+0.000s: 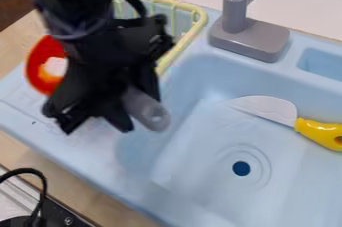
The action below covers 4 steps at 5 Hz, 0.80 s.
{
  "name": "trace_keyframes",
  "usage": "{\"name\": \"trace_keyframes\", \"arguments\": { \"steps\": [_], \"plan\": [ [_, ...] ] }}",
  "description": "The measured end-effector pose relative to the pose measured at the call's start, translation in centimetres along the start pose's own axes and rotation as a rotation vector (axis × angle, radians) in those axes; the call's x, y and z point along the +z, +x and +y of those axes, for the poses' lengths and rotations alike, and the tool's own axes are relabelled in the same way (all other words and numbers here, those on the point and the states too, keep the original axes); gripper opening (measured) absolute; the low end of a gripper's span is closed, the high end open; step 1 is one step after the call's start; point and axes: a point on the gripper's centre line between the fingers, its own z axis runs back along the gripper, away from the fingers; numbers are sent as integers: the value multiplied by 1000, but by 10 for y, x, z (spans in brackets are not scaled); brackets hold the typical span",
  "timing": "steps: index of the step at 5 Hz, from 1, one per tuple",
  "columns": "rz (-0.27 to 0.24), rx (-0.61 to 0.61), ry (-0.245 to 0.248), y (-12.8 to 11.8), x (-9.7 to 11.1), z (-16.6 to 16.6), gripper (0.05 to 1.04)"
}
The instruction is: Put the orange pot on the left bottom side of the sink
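The black gripper [97, 113] hangs at the upper left, over the left rim of the light blue sink [200, 156]. Partly behind the arm is a round orange-red thing [38, 66], likely the orange pot, with something white and orange inside it. A grey handle [150, 113] with a hole near its end sticks out at the gripper's right side, by the basin's left wall. The gripper hides where this handle leads, so I cannot tell whether it joins the orange-red thing or is held.
A toy knife with a yellow handle [320, 132] lies in the basin at the right, above and right of the drain [241, 168]. The grey faucet [248, 38] stands on the back rim. A yellow rack [192, 13] is behind the arm. A black cable [41, 181] curves at the lower left.
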Motion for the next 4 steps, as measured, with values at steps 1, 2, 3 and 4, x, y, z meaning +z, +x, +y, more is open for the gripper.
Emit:
{"name": "trace_keyframes", "arguments": {
  "steps": [1, 2, 3, 4],
  "plan": [
    [15, 71, 37, 19, -9, 8, 342],
    [32, 118, 42, 34, -15, 9, 342],
    [37, 147, 39, 44, -19, 10, 342],
    [35, 138, 47, 48, -26, 7, 403]
  ]
}}
